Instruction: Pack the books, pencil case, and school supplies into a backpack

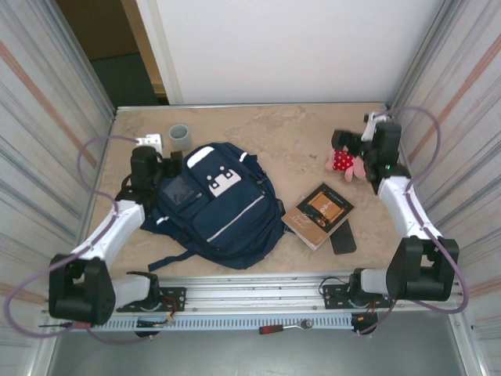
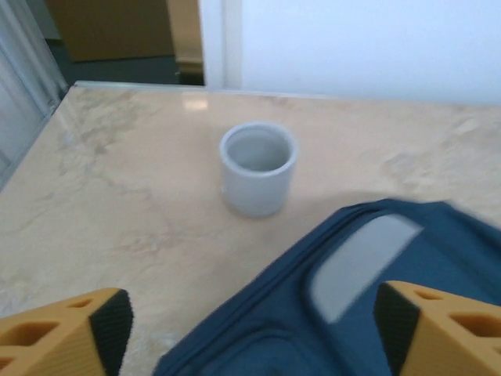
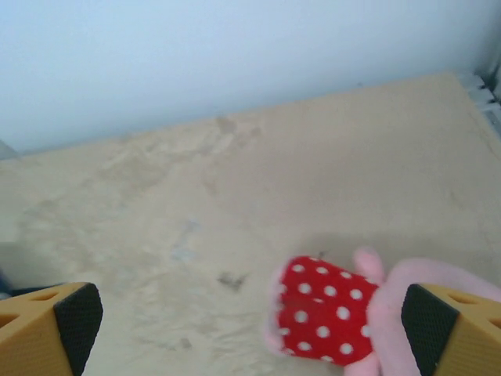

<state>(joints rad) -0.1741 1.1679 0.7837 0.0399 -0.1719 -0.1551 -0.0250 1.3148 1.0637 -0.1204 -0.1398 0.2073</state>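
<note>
The navy backpack [image 1: 215, 205] lies flat at the table's left centre, and its top corner [image 2: 337, 313] reaches between my left fingers. My left gripper [image 2: 250, 337] hangs open over that corner [image 1: 166, 162], with nothing held. A small dark grey window pocket is set into the backpack's upper left face. The brown book [image 1: 318, 214] lies to the right of the backpack, with a flat black oblong [image 1: 344, 237] beside it; I cannot tell whether that is the pencil case. My right gripper [image 3: 252, 329] stands open at the far right [image 1: 350, 142].
A grey cup [image 2: 257, 168] stands upright just beyond the backpack's corner [image 1: 180, 136]. A pink and red dotted plush toy [image 3: 344, 313] lies close to my right gripper's right finger [image 1: 344, 163]. Corrugated walls close both sides.
</note>
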